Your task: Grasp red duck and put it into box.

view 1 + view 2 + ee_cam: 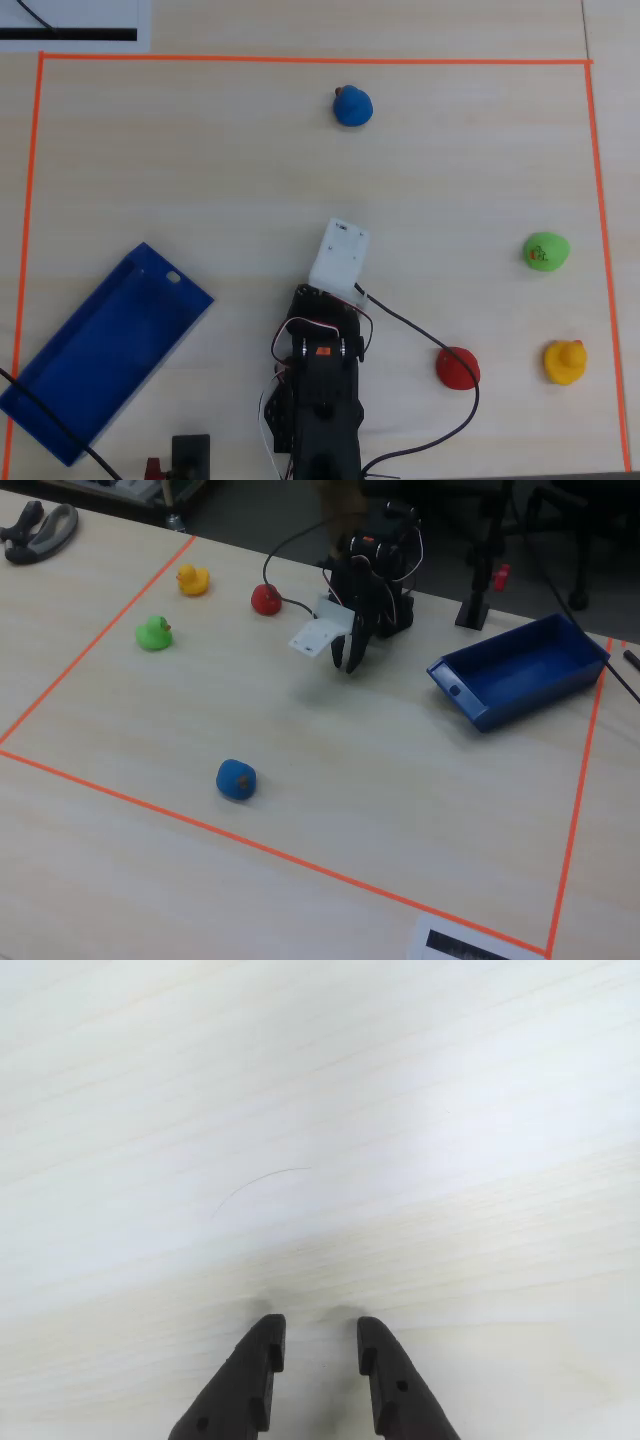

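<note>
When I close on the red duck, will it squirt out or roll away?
The red duck looks small, rounded and smooth, so it may slip from a narrow pinch. It probably sits stably on its base and seems light. The pincer is open and empty, so nothing is tested yet.

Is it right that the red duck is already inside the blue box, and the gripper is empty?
Not quite. The red duck sits on the table, far from the box, as the overhead view shows. The gripper is indeed empty.
</note>
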{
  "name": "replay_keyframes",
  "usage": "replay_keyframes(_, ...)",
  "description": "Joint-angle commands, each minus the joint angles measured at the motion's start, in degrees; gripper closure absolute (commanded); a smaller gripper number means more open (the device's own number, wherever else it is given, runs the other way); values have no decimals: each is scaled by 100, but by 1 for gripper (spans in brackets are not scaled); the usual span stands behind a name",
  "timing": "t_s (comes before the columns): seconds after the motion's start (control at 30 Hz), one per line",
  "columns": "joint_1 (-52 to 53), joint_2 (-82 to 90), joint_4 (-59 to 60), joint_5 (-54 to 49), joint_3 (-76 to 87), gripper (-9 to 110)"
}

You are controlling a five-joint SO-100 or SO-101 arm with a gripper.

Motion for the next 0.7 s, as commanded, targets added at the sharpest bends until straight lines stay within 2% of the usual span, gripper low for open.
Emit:
replay_keyframes(0.0,44,-9,132,0,-26,94)
replay_keyframes(0.13,141,-9,123,35,-26,96)
replay_keyframes(0.3,677,-97,176,-413,-457,98)
replay_keyframes(0.47,1187,-1740,114,-668,-1907,98)
replay_keyframes(0.67,2742,-3234,-431,-1028,-3700,87)
